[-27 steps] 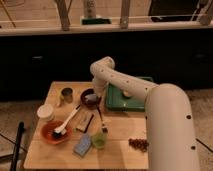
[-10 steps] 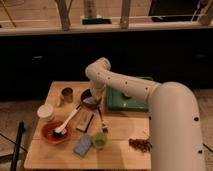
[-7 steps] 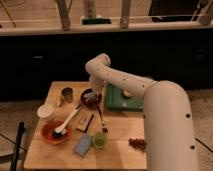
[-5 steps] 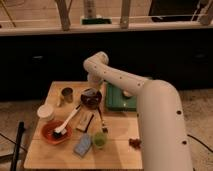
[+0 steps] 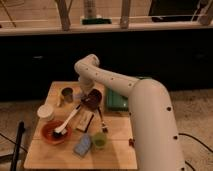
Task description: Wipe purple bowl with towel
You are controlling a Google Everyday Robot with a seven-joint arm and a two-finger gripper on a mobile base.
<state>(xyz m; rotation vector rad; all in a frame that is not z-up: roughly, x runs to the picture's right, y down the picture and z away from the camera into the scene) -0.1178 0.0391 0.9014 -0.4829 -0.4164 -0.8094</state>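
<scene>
The purple bowl is small and dark maroon. It sits on the wooden table near its far middle and looks tipped toward the left. My gripper hangs down from the bent white arm and is at the bowl's left rim, touching or just over it. No towel shows clearly; it may be hidden under the gripper.
An orange-red bowl with a white-handled brush is at the front left. A white cup and a metal cup are at the left. A green tray is to the right of the bowl. A green cup and a blue sponge are in front.
The arm's elbow has swung a little to the left while the gripper has stayed at the purple bowl. The other objects have not moved.
</scene>
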